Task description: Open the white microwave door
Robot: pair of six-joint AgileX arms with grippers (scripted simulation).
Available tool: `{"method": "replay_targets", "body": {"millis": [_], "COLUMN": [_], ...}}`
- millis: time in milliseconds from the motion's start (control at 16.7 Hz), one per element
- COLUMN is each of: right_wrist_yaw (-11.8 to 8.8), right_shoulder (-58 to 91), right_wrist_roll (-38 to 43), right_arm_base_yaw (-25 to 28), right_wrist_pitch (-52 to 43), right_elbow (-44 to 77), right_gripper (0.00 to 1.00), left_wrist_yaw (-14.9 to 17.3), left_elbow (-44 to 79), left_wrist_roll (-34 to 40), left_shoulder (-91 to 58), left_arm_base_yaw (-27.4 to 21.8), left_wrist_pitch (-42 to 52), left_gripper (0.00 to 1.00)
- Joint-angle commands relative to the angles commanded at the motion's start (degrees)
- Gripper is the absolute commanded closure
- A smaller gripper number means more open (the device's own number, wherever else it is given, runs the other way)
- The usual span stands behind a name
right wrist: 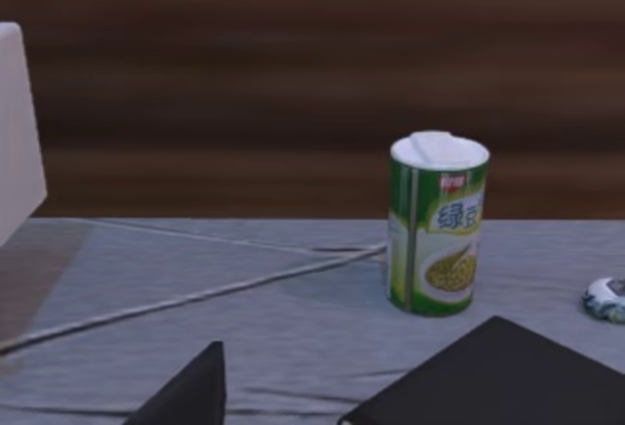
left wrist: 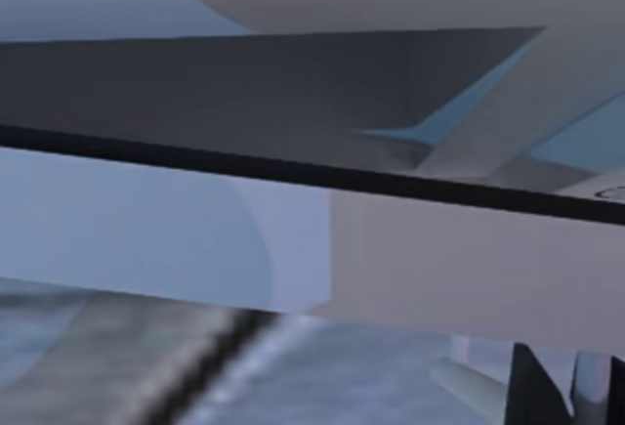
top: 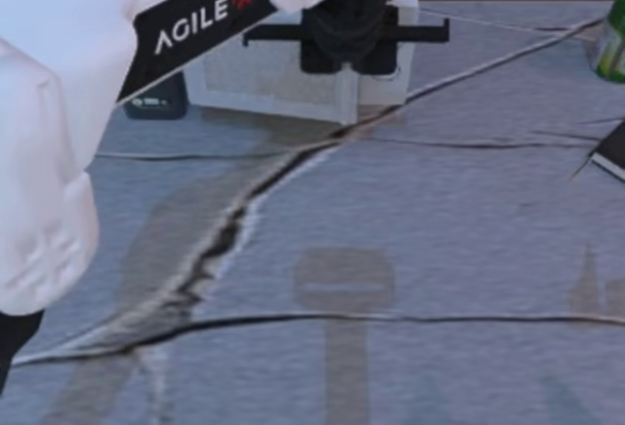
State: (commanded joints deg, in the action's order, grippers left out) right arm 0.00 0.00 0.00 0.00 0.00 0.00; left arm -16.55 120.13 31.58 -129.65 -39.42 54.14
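The white microwave (top: 386,88) stands at the back of the table, left of centre. Its door (top: 264,78), with a grey mesh window, faces the front. The right edge of the door stands slightly forward of the knob panel. My left arm reaches across from the left, and my left gripper (top: 349,63) hangs over the door's right edge. In the left wrist view the microwave (left wrist: 469,269) fills most of the picture, with a dark hollow between its pale panels. There my left gripper (left wrist: 586,396) has its black fingers close on a pale upright piece of the door. My right gripper (top: 607,156) is parked at the right edge, open.
A dark object (top: 156,98) lies against the microwave's left side. A green can (top: 613,39) (right wrist: 437,225) stands at the back right, with a small toy car (right wrist: 605,298) beside it. Dark creases run across the grey cloth (top: 410,249).
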Motion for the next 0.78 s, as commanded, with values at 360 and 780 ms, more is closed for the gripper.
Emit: {"method": "replay_targets", "body": {"millis": [360,780], "right_wrist_yaw": [0.00,0.00], "right_shoulder": [0.00,0.00], "right_wrist_roll": [0.00,0.00], "right_arm_base_yaw": [0.00,0.00], "right_wrist_pitch": [0.00,0.00], "right_elbow": [0.00,0.00], "right_gripper": [0.00,0.00], "left_wrist_yaw": [1.37,1.94], "left_elbow": [-7.37,-9.51], "left_wrist_roll": [-3.94,-5.11], "left_shoulder": [4.34,5.31], "left_arm_base_yaw": [0.53,0.64], "left_wrist_pitch": [-3.87,-4.82], "left_gripper": [1.00,1.00]}}
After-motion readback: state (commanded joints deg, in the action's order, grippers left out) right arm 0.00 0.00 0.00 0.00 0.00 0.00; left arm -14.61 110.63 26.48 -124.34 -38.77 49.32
